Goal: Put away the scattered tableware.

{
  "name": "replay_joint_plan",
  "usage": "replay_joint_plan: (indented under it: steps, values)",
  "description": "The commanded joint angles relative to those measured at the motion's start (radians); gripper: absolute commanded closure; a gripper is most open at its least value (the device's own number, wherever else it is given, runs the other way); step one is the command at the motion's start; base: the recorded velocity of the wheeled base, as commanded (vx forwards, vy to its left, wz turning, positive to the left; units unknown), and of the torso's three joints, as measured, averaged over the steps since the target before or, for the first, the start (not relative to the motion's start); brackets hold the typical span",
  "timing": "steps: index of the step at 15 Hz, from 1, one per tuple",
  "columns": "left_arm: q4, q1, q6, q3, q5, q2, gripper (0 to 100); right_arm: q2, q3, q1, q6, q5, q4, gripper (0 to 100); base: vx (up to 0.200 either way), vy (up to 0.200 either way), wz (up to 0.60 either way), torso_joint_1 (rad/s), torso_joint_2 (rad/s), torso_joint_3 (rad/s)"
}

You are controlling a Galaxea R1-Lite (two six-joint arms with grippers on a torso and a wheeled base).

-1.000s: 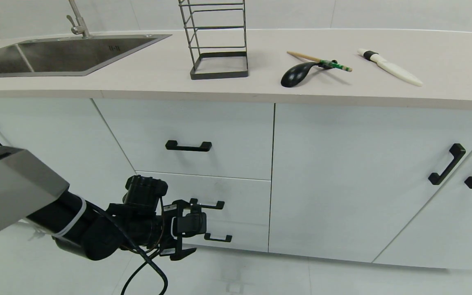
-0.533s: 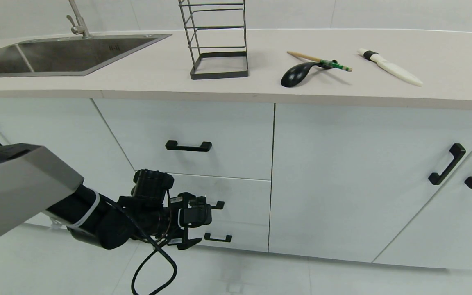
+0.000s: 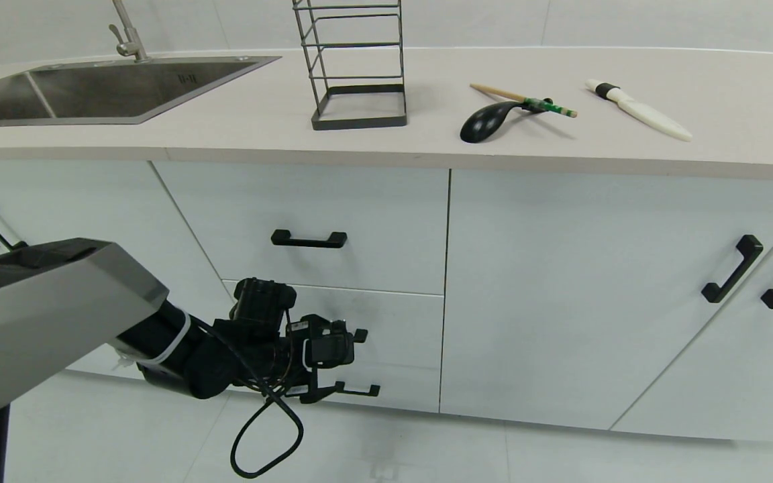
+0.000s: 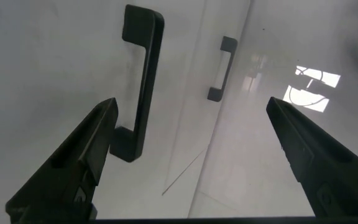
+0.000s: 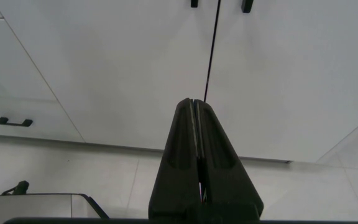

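On the countertop (image 3: 373, 144) lie a black spoon (image 3: 486, 125), a wooden chopstick pair (image 3: 524, 100) with green ends resting across the spoon's handle, and a white knife (image 3: 638, 111) with a black band. My left gripper (image 3: 341, 361) is low in front of the lower drawers, open, with nothing between its fingers. In the left wrist view the gripper (image 4: 190, 109) faces a black drawer handle (image 4: 138, 81) close by its one finger (image 4: 82, 162). My right gripper (image 5: 197, 155) is shut and empty, and points at white cabinet doors.
A black wire rack (image 3: 358, 67) stands on the counter left of the spoon, and a steel sink (image 3: 91, 87) with a tap lies at the far left. The upper drawer's handle (image 3: 308, 238) sits above my left gripper. Cabinet door handles (image 3: 732, 268) are at right.
My left arm has shifted right and toward the lower drawers, bringing the open gripper close to their handles. The tableware on the counter has not moved.
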Motion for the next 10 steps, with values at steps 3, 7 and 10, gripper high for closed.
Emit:
replay_joint_plan:
  steps: [3,7,10]
  values:
    - [-0.065,0.0,-0.003,-0.031,0.003,0.05,0,0.0,0.0,0.0,-0.001,0.0,0.0,100,0.0,0.0,0.0,0.0,0.0,0.0]
    - [-0.065,-0.001,-0.002,-0.034,0.0,0.069,0,0.0,0.0,0.0,-0.001,0.0,0.0,100,0.0,0.0,0.0,0.0,0.0,0.0]
    - [-0.064,-0.009,-0.002,-0.031,-0.003,0.079,0,0.0,0.0,0.0,-0.001,0.0,0.0,100,0.0,0.0,0.0,0.0,0.0,0.0]
